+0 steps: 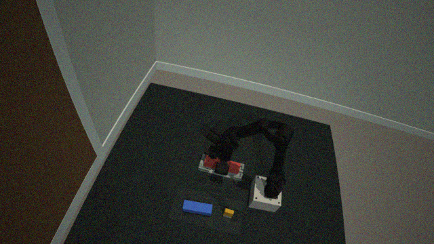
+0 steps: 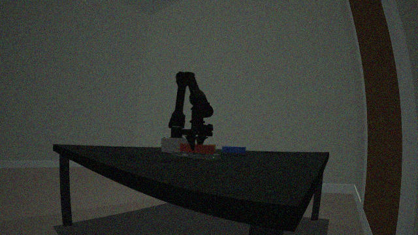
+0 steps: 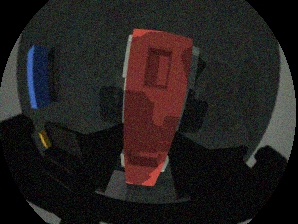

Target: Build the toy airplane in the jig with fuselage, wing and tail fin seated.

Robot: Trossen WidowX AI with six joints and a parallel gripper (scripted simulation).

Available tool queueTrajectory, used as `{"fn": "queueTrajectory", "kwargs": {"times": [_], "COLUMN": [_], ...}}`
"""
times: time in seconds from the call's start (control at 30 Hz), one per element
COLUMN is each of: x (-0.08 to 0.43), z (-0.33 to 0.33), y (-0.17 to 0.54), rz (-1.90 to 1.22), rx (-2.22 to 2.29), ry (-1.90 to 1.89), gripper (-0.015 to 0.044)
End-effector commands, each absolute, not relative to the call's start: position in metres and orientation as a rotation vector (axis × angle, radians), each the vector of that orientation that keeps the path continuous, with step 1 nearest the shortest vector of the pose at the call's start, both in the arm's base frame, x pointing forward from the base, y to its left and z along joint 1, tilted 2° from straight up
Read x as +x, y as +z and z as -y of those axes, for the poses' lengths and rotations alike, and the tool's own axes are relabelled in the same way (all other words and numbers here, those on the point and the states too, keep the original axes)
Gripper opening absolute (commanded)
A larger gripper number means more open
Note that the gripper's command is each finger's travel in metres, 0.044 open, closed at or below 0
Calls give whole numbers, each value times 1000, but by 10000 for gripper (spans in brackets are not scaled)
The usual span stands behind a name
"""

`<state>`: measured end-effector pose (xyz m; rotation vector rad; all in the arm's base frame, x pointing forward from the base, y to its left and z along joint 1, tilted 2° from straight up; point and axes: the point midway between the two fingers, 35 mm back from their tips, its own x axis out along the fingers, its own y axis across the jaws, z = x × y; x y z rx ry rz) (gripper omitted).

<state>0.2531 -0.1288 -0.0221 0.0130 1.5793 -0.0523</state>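
The red fuselage [image 1: 234, 167] [image 2: 206, 149] [image 3: 155, 90] lies lengthwise low in the pale jig [image 1: 237, 177] [image 3: 127, 59], whose walls show along both its sides. It looks level; whether it touches the cradle bottom is too dark to tell. My gripper [image 1: 218, 160] [image 2: 196, 147] [image 3: 148, 127] points down and is shut on the fuselage's middle, one finger on each side. Both sockets on top of the fuselage are empty. The blue wing [image 1: 197, 208] [image 2: 234, 150] [image 3: 40, 77] and the small yellow tail fin [image 1: 228, 213] [image 3: 45, 140] lie apart on the table.
The arm's pale base block [image 1: 261, 203] [image 2: 170, 145] stands beside the jig, near its tail end. The dark table [image 1: 135, 190] [image 2: 261, 173] carries everything. The wing and tail fin lie on one side of the jig.
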Motion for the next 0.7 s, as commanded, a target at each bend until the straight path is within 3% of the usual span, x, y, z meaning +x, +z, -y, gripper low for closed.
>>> {"fn": "queueTrajectory", "kwargs": {"times": [0.0, 0.03, 0.53, 0.67], "x": [254, 254, 254, 254], "z": [129, 129, 129, 129], "y": [-22, -22, -22, -22], "rz": [-1578, -1578, -1578, -1578], "rx": [13, 13, 13, 13], "ry": [-53, -53, -53, -53], "gripper": [58, 32, 426, 440]}}
